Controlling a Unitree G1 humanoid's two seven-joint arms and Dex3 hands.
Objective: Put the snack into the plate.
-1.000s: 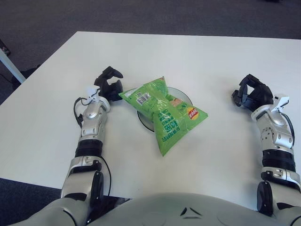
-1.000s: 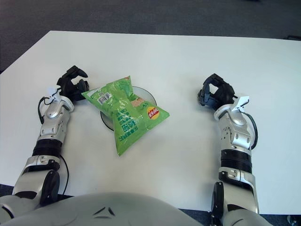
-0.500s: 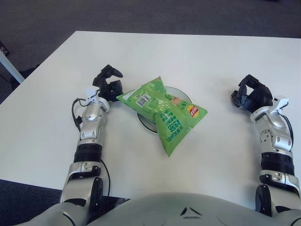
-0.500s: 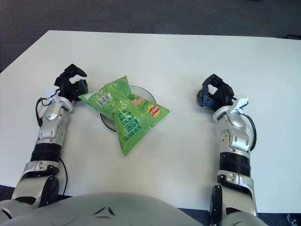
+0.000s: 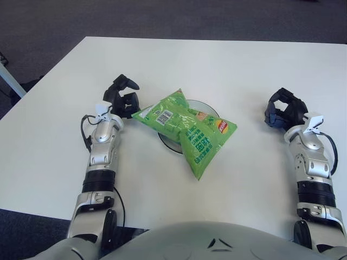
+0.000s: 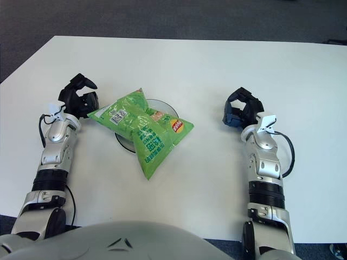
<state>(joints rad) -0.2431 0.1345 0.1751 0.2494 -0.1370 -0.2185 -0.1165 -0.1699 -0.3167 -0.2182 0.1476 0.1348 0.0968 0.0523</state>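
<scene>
Our left hand [image 5: 123, 98] is closed beside the snack [image 5: 187, 130] on the plate [image 5: 172, 145]; we should centre it; right hand [image 5: 284, 108] curled, idle

both views look from the robot's head, forward and steeply down onto the white table [image 5: 227, 65], close enough that the torso fills the bottom edge. the two viewpoints sit side by side (slight horizontal offset only). shared field: the table top, both arms, the green snack bag [image 5: 187, 127] near centre, dark floor [image 6: 162, 16] beyond the far edge.
</scene>
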